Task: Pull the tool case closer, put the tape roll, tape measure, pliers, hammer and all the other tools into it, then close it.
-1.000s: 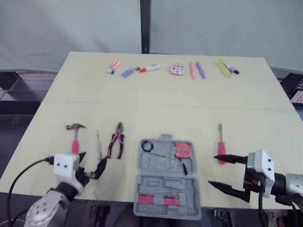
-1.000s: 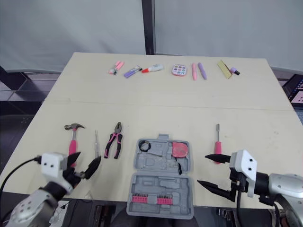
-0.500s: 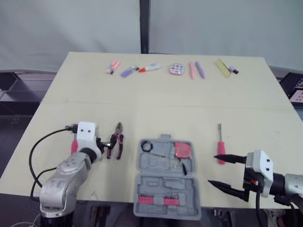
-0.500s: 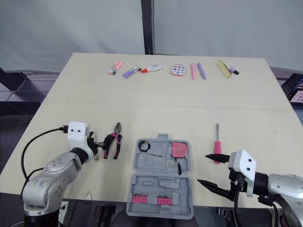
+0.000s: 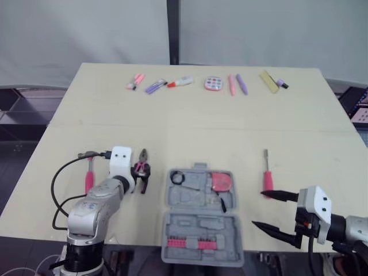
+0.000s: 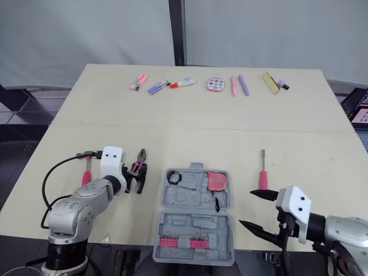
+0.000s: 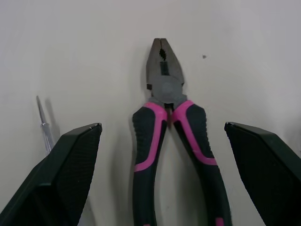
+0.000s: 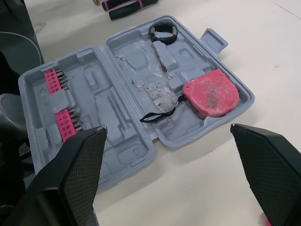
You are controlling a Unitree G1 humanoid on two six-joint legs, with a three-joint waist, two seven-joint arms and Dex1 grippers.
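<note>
Pliers (image 7: 162, 89) lie between the left hand's (image 7: 162, 125) wide-spread fingers (image 7: 70, 165), untouched; right hand (image 8: 167, 128) gapes wide, empty.

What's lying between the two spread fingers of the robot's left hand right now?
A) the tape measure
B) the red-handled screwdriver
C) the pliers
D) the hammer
C: the left wrist view shows the pliers lying flat between the wide-open fingers of the left gripper, not yet gripped.
</note>
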